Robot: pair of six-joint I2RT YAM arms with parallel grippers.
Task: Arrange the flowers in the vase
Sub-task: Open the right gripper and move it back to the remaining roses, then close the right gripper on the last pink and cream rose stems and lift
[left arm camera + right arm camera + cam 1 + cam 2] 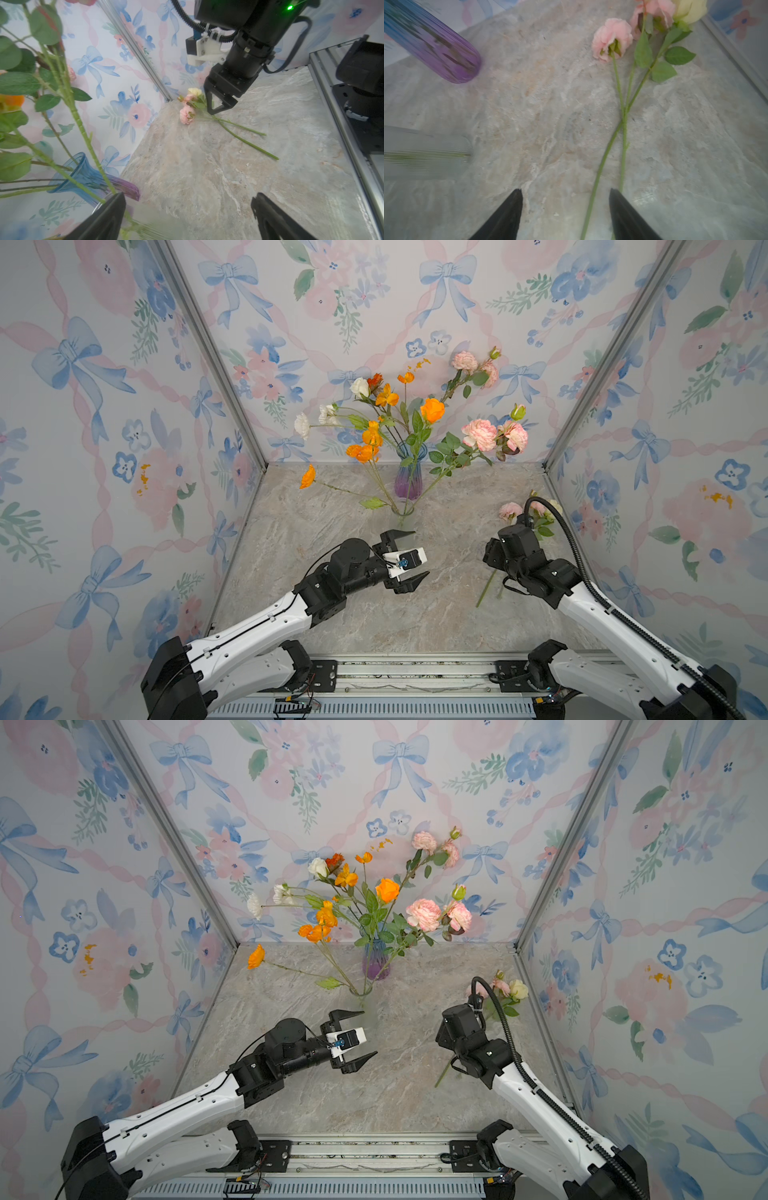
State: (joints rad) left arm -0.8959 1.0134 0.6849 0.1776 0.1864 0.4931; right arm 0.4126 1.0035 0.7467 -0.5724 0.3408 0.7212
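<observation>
Right tool (220,108) tip-down at loose flowers (188,114), marble table (228,176) — blue-purple vase (83,176) among green stems, well apart.

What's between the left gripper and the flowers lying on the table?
Nothing but bare marble tabletop, clearest in the left wrist view. The right gripper hangs right over those flowers.

Jaws wide on left arm (249,626), narrower on low right arm (590,616).

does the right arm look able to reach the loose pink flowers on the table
Likely yes: the right gripper hovers right over the loose pink-bloomed green stems, fingers apart, nothing in between.
</observation>
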